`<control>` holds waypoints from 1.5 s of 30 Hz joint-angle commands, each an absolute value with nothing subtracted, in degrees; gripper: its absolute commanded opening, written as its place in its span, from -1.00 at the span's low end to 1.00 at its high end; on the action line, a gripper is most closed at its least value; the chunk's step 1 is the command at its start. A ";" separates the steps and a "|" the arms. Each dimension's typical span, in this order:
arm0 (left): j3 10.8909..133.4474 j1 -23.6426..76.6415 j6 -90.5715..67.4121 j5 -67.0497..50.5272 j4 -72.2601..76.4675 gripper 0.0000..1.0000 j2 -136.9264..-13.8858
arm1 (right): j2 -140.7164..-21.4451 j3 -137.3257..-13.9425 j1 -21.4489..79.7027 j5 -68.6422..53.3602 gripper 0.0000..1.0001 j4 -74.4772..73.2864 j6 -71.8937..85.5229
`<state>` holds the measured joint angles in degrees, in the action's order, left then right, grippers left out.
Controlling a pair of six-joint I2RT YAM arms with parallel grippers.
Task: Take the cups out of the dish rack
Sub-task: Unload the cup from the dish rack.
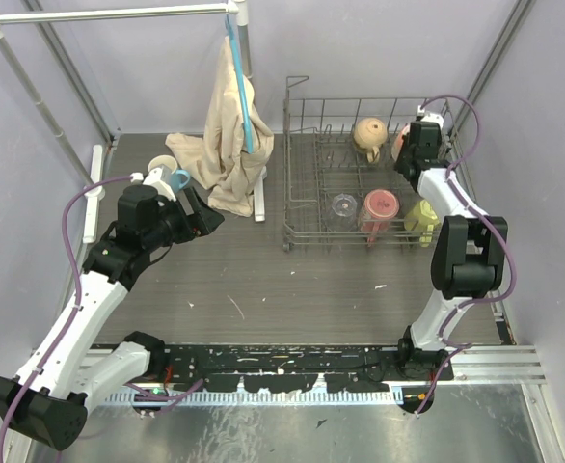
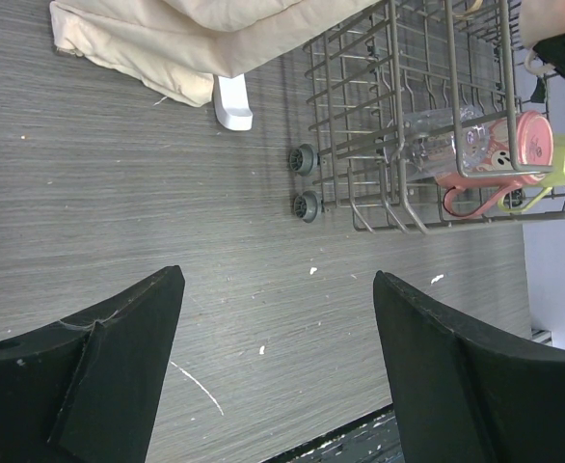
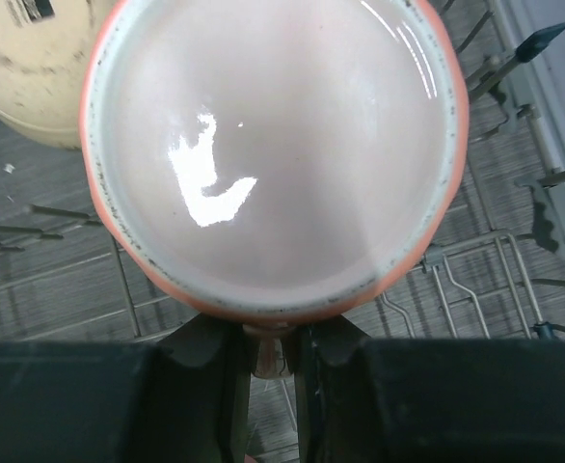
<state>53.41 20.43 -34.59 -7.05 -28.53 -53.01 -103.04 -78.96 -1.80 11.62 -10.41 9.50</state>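
The grey wire dish rack [image 1: 307, 174] stands at the back right. In it are a tan mug [image 1: 369, 135], a clear glass [image 1: 343, 207], a pink mug with white figures [image 1: 379, 207] and a yellow-green mug [image 1: 420, 217]. My right gripper [image 1: 414, 145] is over the rack's far right corner, shut on the handle of a salmon pink mug [image 3: 273, 145]; the grip shows in the right wrist view [image 3: 275, 338]. My left gripper [image 1: 201, 212] is open and empty above the table, left of the rack. A light blue mug [image 1: 179, 179] and a cream mug [image 1: 162, 166] stand on the table behind it.
A beige cloth [image 1: 229, 135] hangs from a white rail and spills onto the table between the left arm and the rack. The rail's white foot [image 1: 259, 198] lies beside the rack's left side. The left wrist view shows the rack [image 2: 360, 58], glass [image 2: 437, 145] and pink mug [image 2: 514, 145].
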 commanded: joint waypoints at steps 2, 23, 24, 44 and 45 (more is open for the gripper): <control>53.64 20.57 -34.63 -8.06 -26.98 0.73 -52.38 | -95.63 -82.63 -1.13 13.70 -0.99 -3.14 10.98; 53.60 20.57 -34.55 -7.67 -26.86 0.73 -52.87 | -80.81 -75.41 0.37 1.13 -0.99 1.81 22.62; 53.72 20.58 -34.50 -7.65 -26.96 0.73 -52.85 | -79.55 -74.67 0.50 -0.31 -0.99 2.15 23.35; 49.41 20.48 -38.46 -19.12 -9.99 0.82 -50.64 | -52.62 -52.27 11.40 -34.47 -0.99 22.91 46.49; 48.48 20.50 -39.34 -20.47 -7.65 0.81 -50.47 | -52.00 -51.07 12.04 -35.78 -0.99 25.00 48.31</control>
<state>51.35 20.40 -36.45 -13.50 -18.48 -51.46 -55.96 -52.75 10.48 -27.73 7.53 40.16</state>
